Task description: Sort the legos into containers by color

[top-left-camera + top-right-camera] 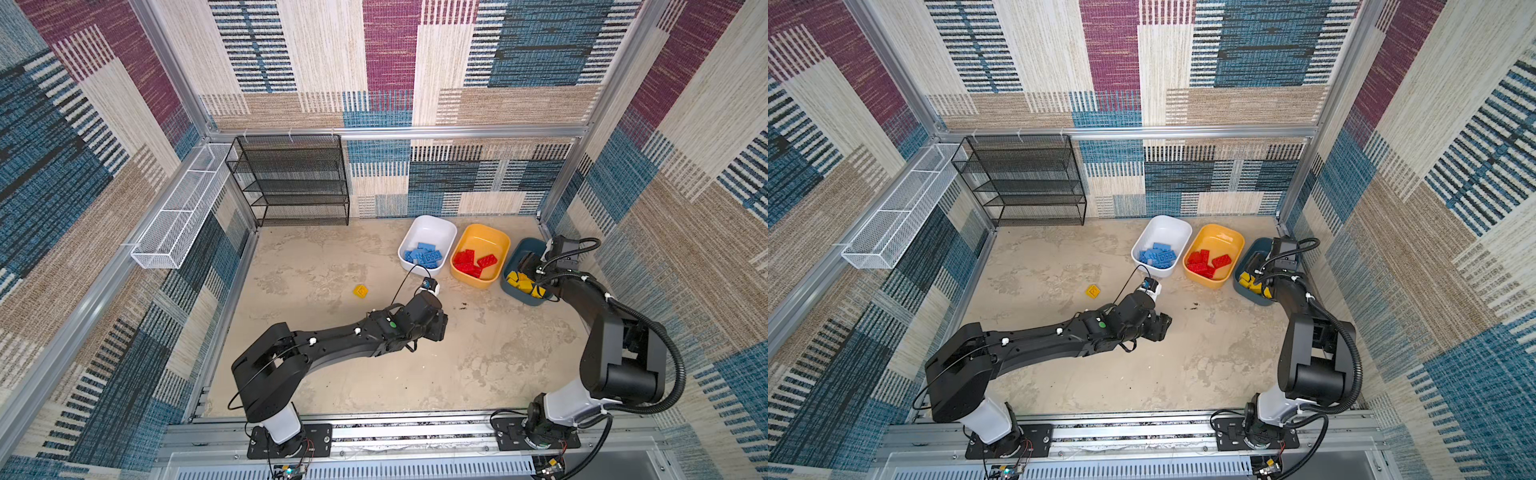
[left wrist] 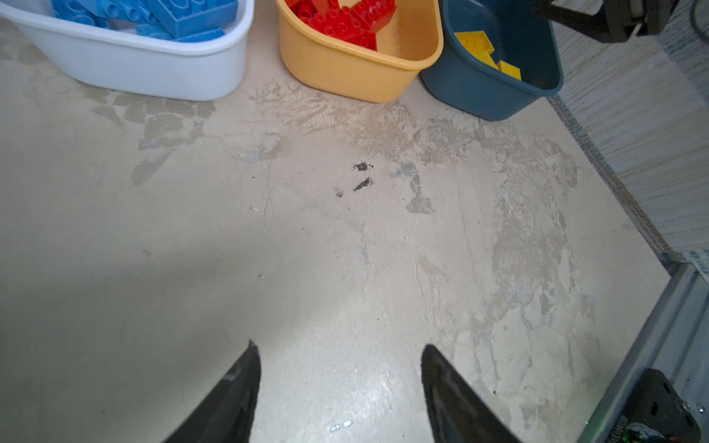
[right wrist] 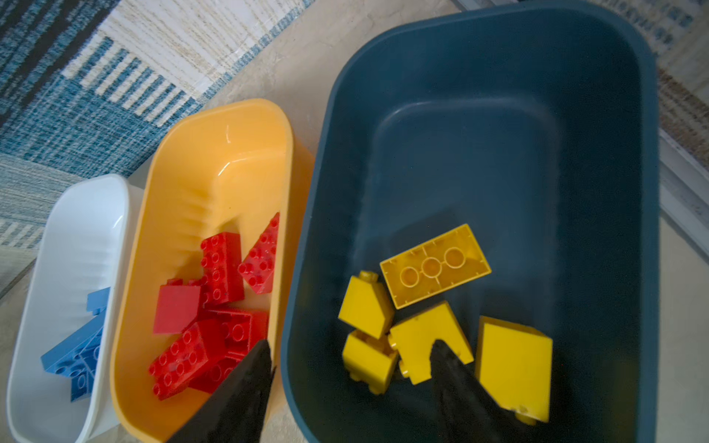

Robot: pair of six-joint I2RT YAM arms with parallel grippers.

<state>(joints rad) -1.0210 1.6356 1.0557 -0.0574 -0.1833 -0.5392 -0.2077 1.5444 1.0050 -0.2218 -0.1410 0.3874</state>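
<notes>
Stray yellow lego (image 1: 360, 291) sits alone on the table (image 1: 478, 374), well apart from the tubs. In both top views it's at about 10 o'clock from my left gripper (image 2: 338, 347). It's the only lego I see outside a tub, so I read it as the last pick.

Left gripper: fingers spread, nothing between them, bare table underneath. It faces the tubs at 12 to 1 o'clock, not the stray, so it probably needs a turn toward 10 before any reach.

White tub (image 1: 432, 230) holds the blue legos (image 1: 426, 254). Just beside it at 3 o'clock, the orange tub (image 1: 482, 241) holds the red legos (image 1: 473, 262). At 3 o'clock again, the teal tub (image 1: 524, 245) holds the yellow legos (image 3: 433, 264). The tubs sit in a tight row; I can't tell if the rims touch. My guess is they're set that way so one short swing reaches any colour.

My right gripper (image 3: 350, 341) hangs over the teal tub's near end, fingers spread, pinching nothing. Yellow legos lie loose on the tub floor below it. It's there because yellow goes in teal, and the stray should go there too.
</notes>
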